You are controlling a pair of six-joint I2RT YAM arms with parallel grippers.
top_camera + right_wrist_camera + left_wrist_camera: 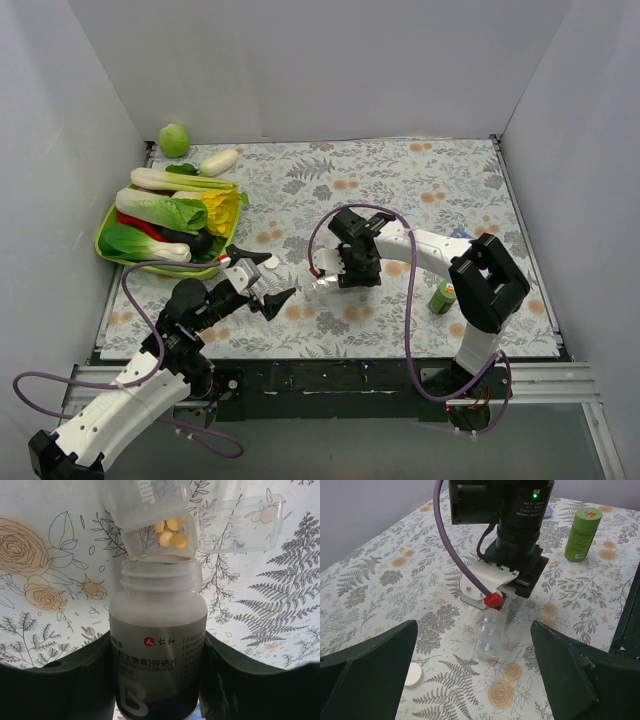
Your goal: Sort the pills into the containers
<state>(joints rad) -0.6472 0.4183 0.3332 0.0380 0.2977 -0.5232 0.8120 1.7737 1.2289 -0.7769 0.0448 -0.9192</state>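
Plain white walls [300, 60] box in your counter [420, 190], which is covered by a pale cloth printed with grey ferns and orange flowers. A green tray [101, 240] of vegetables sits at its far left. Your left claw [470, 680] hangs well above the cloth, spread wide with nothing in it. Your right claw [159, 670] is clamped on a capless white bottle [157, 625], whose mouth is right at the containers [210, 520]. That clear, colourless strip of small square compartments lies on the counter near the middle, between the two claws, with one lid flipped up. Round yellow pills [172, 532] sit in the open compartment at the bottle's mouth. Two printed orange flowers show through the open lid next to it.
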